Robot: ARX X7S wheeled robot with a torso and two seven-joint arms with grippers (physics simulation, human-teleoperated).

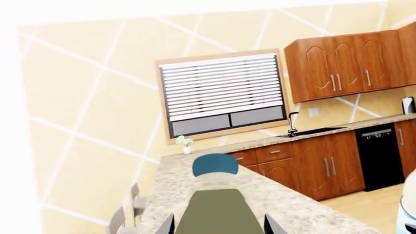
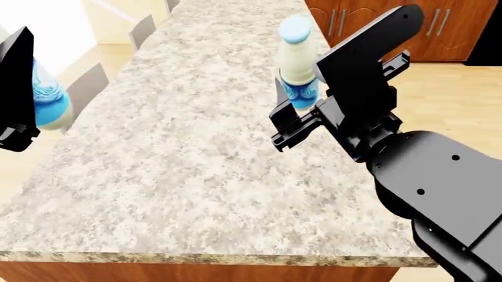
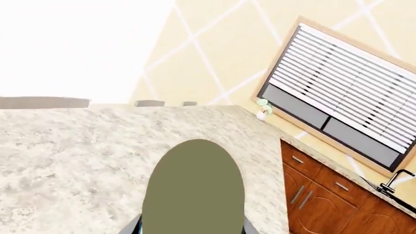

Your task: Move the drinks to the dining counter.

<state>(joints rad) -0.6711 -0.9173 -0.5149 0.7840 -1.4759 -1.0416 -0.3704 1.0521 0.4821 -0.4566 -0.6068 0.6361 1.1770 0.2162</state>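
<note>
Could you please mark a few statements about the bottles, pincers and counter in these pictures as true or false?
1. The right pincer grips a bottle over the counter. True.
2. That bottle lies on its side. False: it is upright.
3. The left pincer is empty. False: it holds the second bottle.
4. Chairs stand along the counter's far-left side. True.
5. Both bottles have red caps. False: the visible cap is light blue.
</note>
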